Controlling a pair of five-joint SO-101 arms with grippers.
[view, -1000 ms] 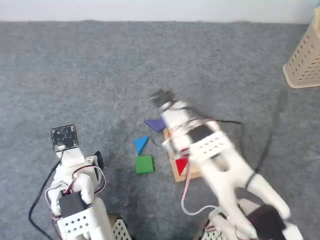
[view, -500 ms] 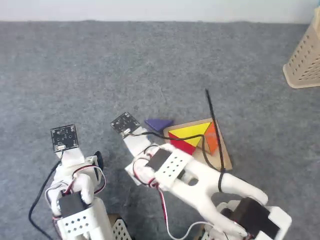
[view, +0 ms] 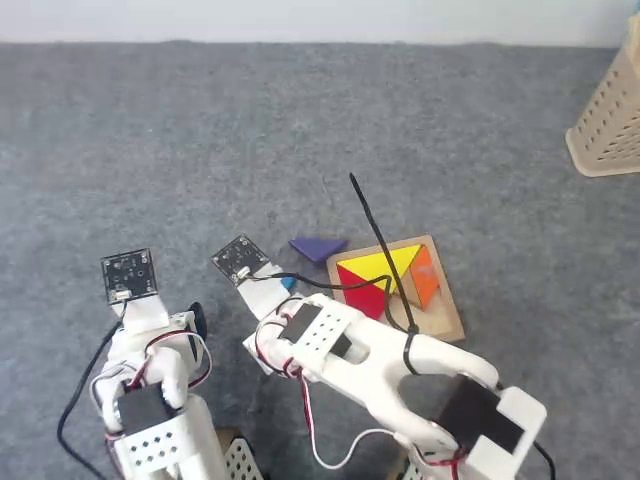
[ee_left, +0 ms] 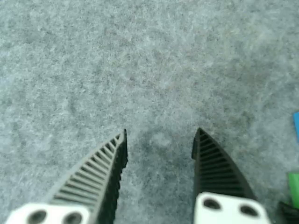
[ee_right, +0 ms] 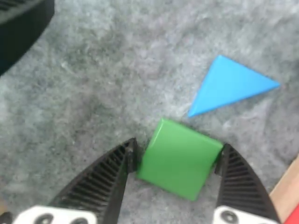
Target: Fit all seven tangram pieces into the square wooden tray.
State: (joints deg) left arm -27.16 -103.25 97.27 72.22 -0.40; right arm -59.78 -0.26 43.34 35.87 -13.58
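The green square (ee_right: 180, 158) lies flat on the carpet between the fingers of my open right gripper (ee_right: 178, 145), one finger close on each side. A blue triangle (ee_right: 229, 84) lies just beyond it and peeks out by the right arm (view: 330, 340) as a blue sliver (view: 288, 283). The square wooden tray (view: 445, 310) holds yellow (view: 378, 263), red (view: 365, 293) and orange (view: 425, 277) pieces. A purple piece (view: 318, 247) rests on the carpet off the tray's far left corner. My left gripper (ee_left: 161, 135) stands open over bare carpet.
A beige slatted basket (view: 610, 110) stands at the far right. The left arm (view: 150, 380) sits at the near left beside the right arm. A dark part (ee_right: 21, 21) of the other arm is close to the green square. The tray's edge (ee_right: 287, 191) lies right beside the gripper.
The right arm has swung left from over the tray and come down around the green square, now covering it in the high view. The left arm has stayed still.
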